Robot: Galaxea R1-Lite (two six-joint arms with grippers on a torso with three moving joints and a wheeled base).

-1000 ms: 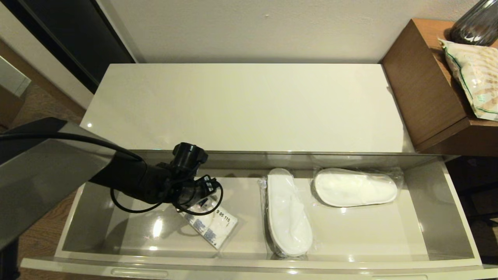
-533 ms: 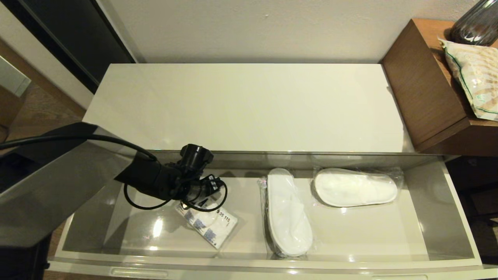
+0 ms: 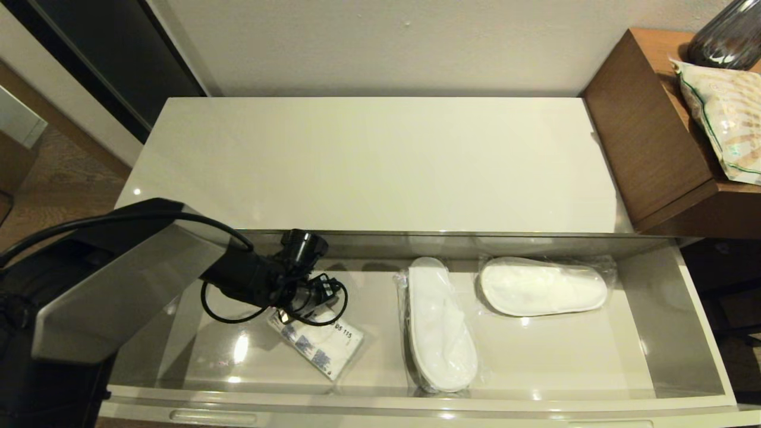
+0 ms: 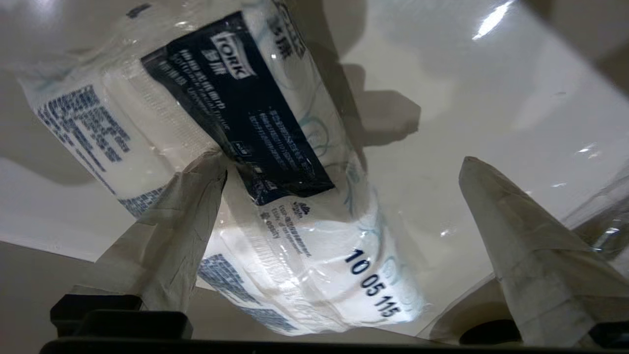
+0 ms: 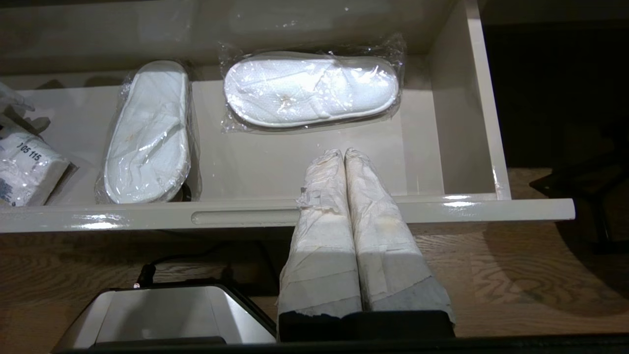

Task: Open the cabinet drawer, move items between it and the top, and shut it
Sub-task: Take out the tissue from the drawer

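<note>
The cabinet drawer stands pulled out, below the cream top. On its floor lies the white tissue pack with blue print, left of two wrapped white slippers. My left gripper reaches down into the drawer over the pack's far end. In the left wrist view the left gripper is open over the tissue pack, one finger touching it. My right gripper is shut and empty, held before the drawer's front rim. I cannot make out the black ring.
A taller brown wooden table adjoins the cabinet on the right, carrying a green-trimmed patterned bag and a dark glass vase. The drawer's right side wall stands close to the far slipper. Wooden floor lies in front.
My left arm has swung right and farther into the drawer, bringing the gripper down over the tissue pack. The pack and slippers have not moved.
</note>
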